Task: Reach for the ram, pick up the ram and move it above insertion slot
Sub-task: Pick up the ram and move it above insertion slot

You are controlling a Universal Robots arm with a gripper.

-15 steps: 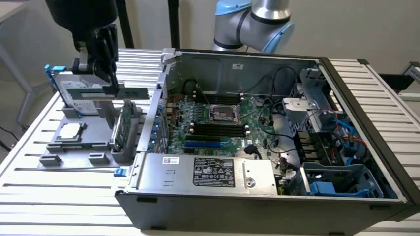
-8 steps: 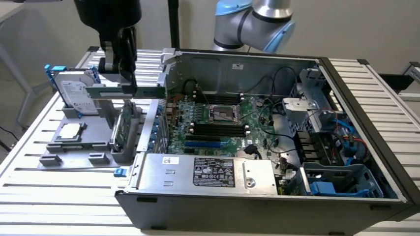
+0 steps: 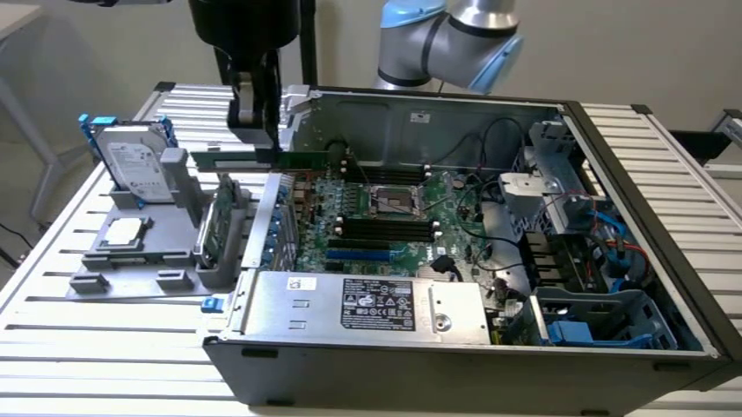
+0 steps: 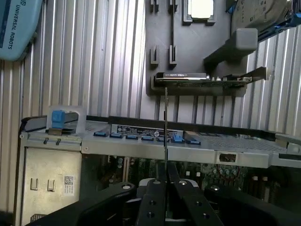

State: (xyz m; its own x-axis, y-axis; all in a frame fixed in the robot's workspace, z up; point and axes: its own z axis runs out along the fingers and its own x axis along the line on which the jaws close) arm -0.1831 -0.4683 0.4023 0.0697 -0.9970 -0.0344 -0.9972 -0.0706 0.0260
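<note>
The ram (image 3: 261, 160), a thin long green stick, hangs level in the air with my gripper (image 3: 256, 139) shut on its middle. It sits over the case wall on the exterior view's left, between the grey holder and the motherboard. The black insertion slots (image 3: 383, 228) lie lower down and toward the exterior view's right. From the wrist view the ram (image 4: 165, 127) is edge-on, a thin line rising from between the gripper (image 4: 165, 182) fingers, above the case's edge.
The open computer case (image 3: 649, 217) holds the motherboard, cables and a grey power supply (image 3: 360, 304) at the front. A grey holder (image 3: 139, 252) beside it carries a hard drive (image 3: 125, 161), a processor chip (image 3: 122, 230) and a wider green card (image 3: 217, 221). Slatted table all around.
</note>
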